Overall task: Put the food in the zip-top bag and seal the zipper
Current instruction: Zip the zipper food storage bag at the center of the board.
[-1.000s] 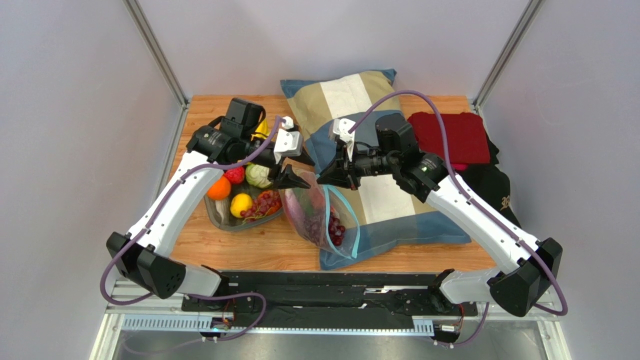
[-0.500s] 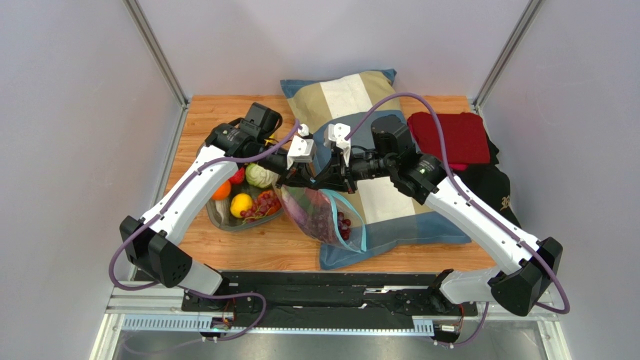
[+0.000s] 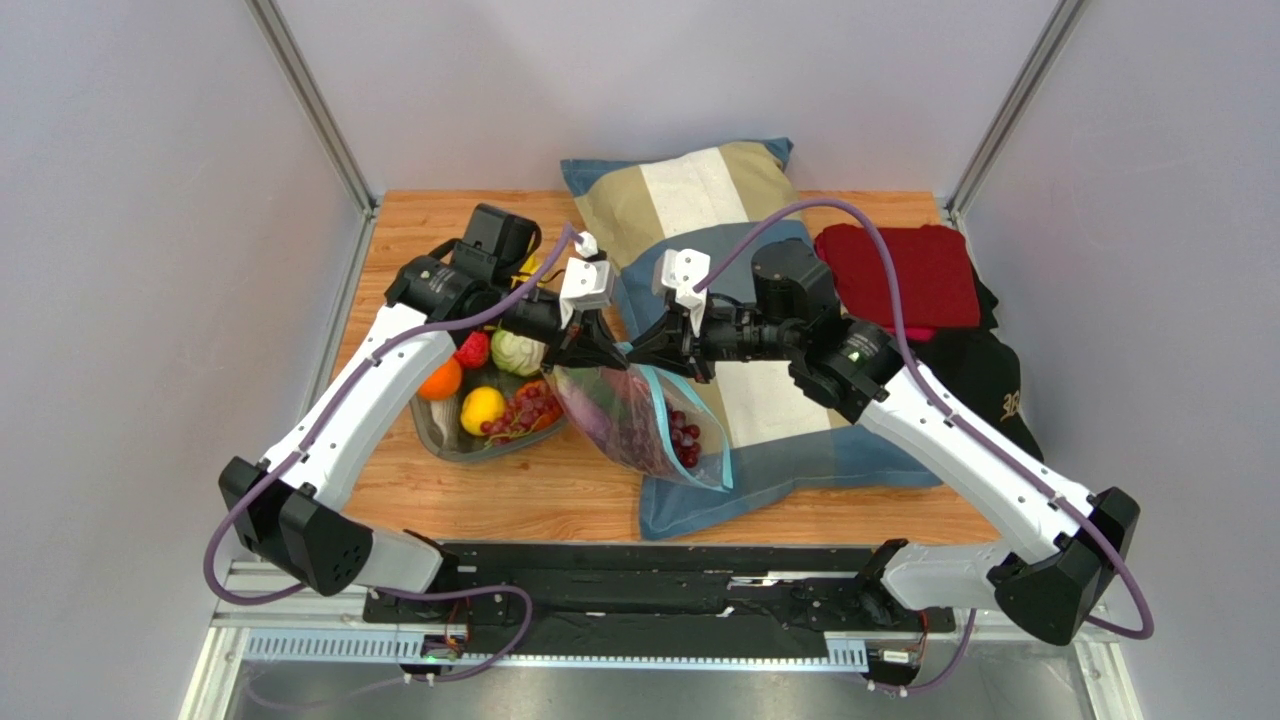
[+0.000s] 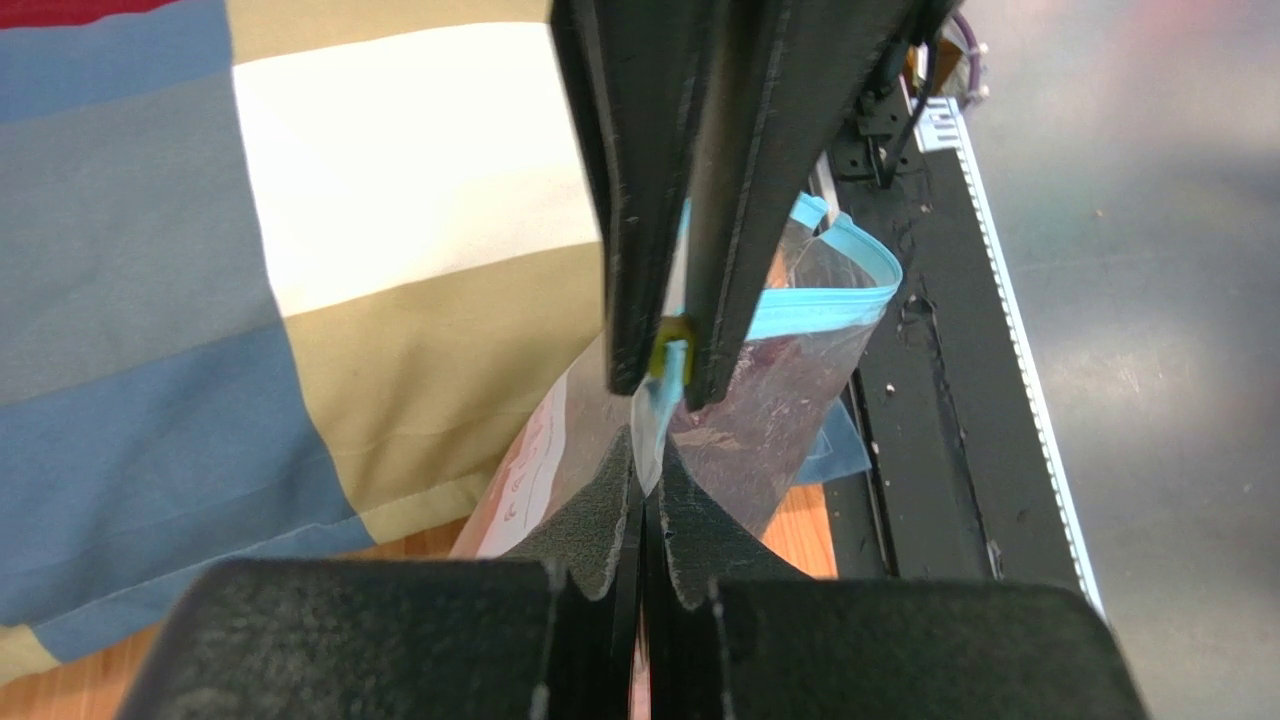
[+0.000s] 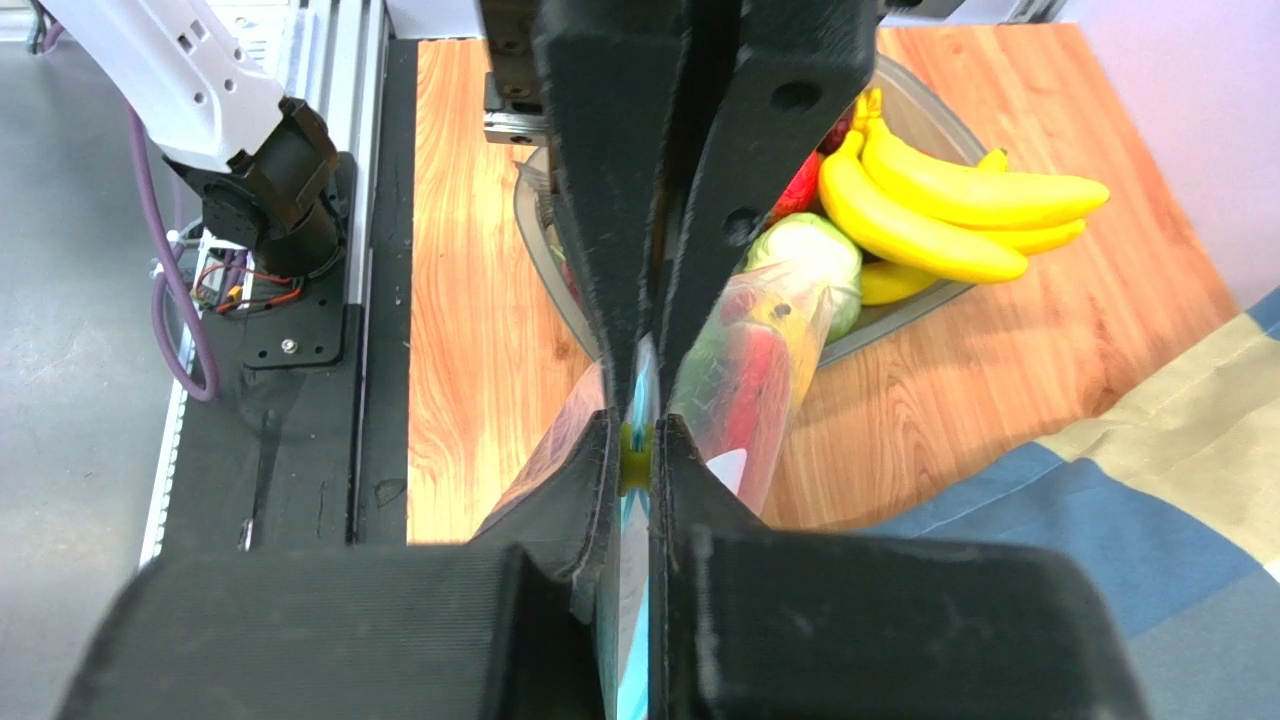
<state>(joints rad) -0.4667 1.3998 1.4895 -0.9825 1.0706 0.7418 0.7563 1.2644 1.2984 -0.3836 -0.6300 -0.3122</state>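
Observation:
The zip-top bag hangs clear and floppy between both grippers, its lower part resting on the pillow's front corner, with purple grapes and red pieces inside. My left gripper is shut on the bag's top edge. Tip to tip with it, my right gripper is shut on the light-blue zipper, a small yellow slider between its pads. More food lies in the greyish dish: an orange, a yellow piece, grapes, bananas.
A striped pillow lies at the back centre, reaching under the bag. A red cloth and a black cloth sit at the right. The black base rail runs along the near edge.
The left gripper, already at the bag's mouth, shut on its edge. The right gripper kept its hold, and the bag's mouth rose slightly.

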